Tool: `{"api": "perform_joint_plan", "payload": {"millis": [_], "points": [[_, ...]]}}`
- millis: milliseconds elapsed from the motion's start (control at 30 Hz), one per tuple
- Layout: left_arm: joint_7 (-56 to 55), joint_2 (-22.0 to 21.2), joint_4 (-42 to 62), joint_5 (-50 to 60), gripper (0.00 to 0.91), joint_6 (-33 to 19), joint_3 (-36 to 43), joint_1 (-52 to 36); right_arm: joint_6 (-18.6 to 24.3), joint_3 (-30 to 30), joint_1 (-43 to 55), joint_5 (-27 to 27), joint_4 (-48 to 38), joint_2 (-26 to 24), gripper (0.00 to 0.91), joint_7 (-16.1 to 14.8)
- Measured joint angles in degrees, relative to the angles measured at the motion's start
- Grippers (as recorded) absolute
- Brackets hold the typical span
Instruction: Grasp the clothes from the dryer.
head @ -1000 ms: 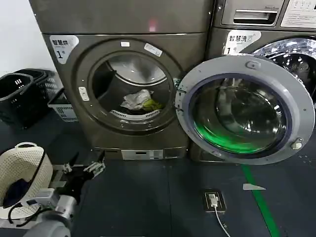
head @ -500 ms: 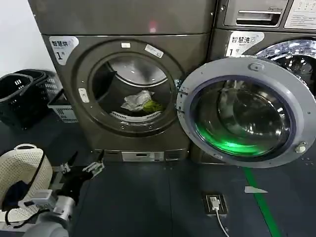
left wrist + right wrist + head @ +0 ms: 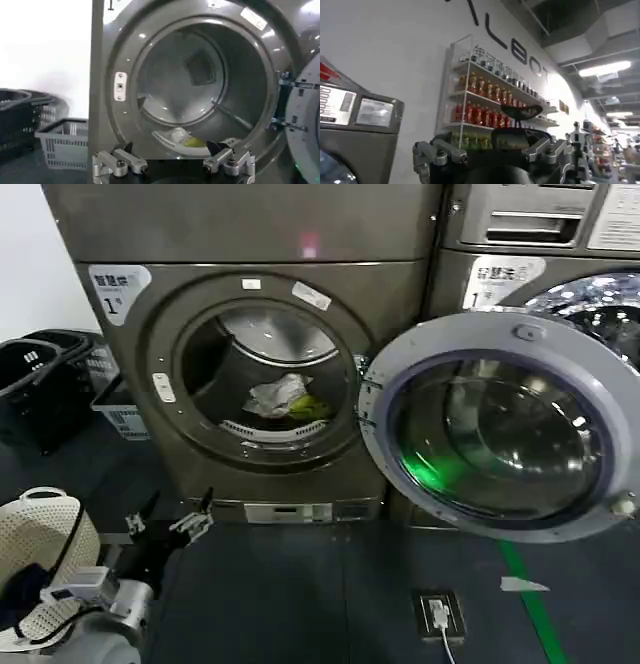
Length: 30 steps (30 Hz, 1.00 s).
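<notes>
Clothes (image 3: 287, 397) unmoved in dryer (image 3: 250, 334) drum, left gripper (image 3: 168, 519) still low, spread wide, empty

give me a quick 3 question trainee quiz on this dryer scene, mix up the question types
1. True or false: the dryer door is swung open.
2. Where do the clothes lie? A) in the white basket B) low in the drum C) on the floor
3. Fill in: the left gripper is ____, low in front of the dryer, not yet at the porthole.

Key: 1 true; 2 B; 3 open. The right gripper, also open, points at a shelf of bottles.
</notes>
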Motion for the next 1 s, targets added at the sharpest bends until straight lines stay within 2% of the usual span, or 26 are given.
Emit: {"api": "perform_joint_plan", "payload": {"millis": [1000], "points": [[0.06,0.43,0.15,0.01,0.907,-0.14,-0.22,0.20,0.11,-0.54,0.33,-0.07,0.48,0.44,0.907,-0.37]]}}
